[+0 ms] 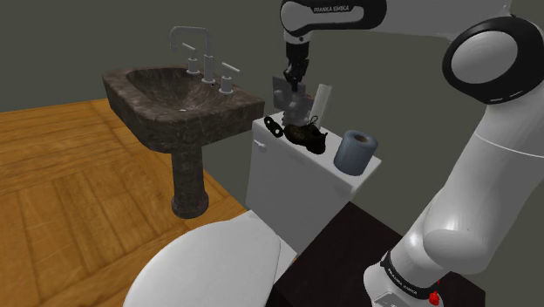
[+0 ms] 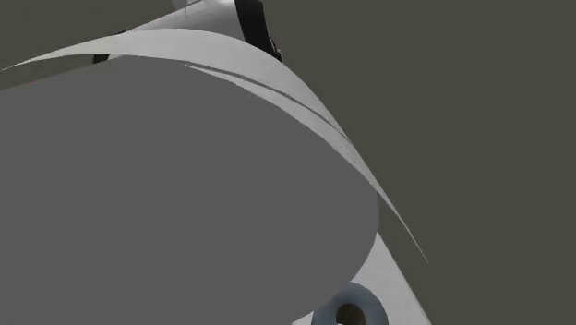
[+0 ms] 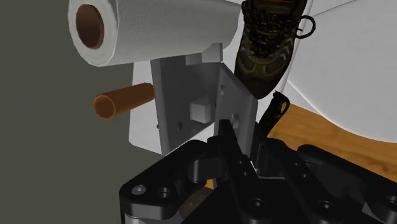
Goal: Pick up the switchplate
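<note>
The switchplate [image 1: 282, 90] is a grey plate with raised blocks and small screw holes, hanging a little above the white toilet tank [image 1: 296, 170]. My black gripper [image 1: 294, 85] comes down from above and is shut on it. In the wrist view the fingers [image 3: 230, 137] clasp the lower edge of the switchplate [image 3: 188, 102], which stands upright between them.
On the tank lid lie a brown shoe [image 1: 305, 135], a small black object [image 1: 274, 125] and a grey-blue paper roll [image 1: 356, 153]. A dark stone pedestal sink [image 1: 179, 105] stands at the shoulder view's left. A white paper roll [image 3: 146, 28] and a brown tube [image 3: 121, 103] lie beyond the plate.
</note>
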`<action>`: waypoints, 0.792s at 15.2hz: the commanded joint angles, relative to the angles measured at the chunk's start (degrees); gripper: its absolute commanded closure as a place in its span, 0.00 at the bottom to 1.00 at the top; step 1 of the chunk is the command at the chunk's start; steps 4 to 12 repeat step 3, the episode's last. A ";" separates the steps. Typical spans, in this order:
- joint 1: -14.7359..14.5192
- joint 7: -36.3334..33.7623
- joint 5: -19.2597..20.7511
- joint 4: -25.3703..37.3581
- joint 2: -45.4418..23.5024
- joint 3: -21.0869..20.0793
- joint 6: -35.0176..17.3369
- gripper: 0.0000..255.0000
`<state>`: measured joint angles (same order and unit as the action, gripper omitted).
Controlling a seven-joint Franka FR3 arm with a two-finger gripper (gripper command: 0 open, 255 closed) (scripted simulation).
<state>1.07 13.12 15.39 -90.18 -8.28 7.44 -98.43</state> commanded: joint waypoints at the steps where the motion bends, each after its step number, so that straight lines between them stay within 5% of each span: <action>1: -0.01 0.44 -0.08 1.88 -0.21 0.00 1.62 1.00; 12: -0.01 0.47 -0.09 2.01 -0.22 0.00 1.73 1.00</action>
